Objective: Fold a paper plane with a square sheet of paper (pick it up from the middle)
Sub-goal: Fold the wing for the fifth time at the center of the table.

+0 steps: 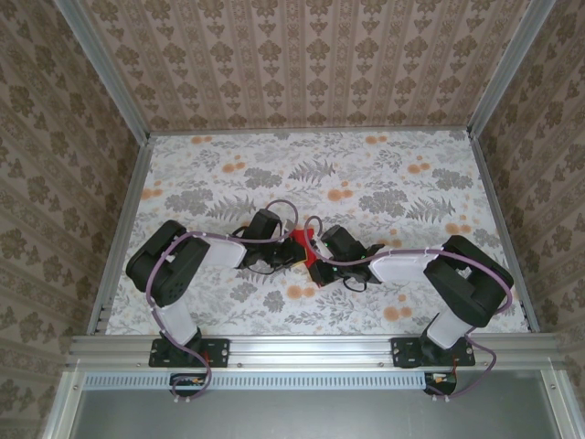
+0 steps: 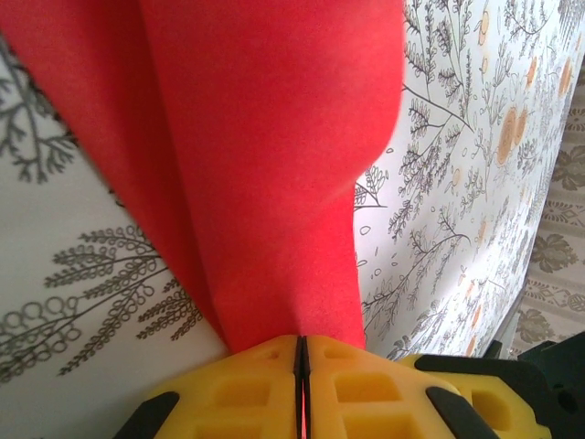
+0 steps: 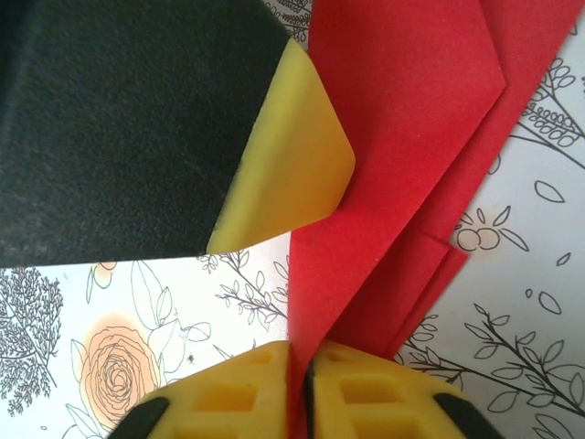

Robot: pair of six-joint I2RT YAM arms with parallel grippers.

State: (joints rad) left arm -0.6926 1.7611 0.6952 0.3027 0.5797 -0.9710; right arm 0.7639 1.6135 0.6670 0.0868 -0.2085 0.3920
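Observation:
The square sheet of paper is bright red and folded into a pointed, layered shape with a centre crease, much like a paper plane. It lies between the two arms near the middle of the table. My left gripper is shut on one end of the paper, which rises from its yellow pads. My right gripper is shut on a lower edge of the paper, several layers fanning out to the right. The left gripper's yellow fingertip touches the paper from the left. In the top view the left gripper and right gripper meet tip to tip.
The floral-patterned table lies below, bounded by aluminium rails and wallpapered walls. Both arms fold inward from their bases at the near edge, with cables looping over the wrists.

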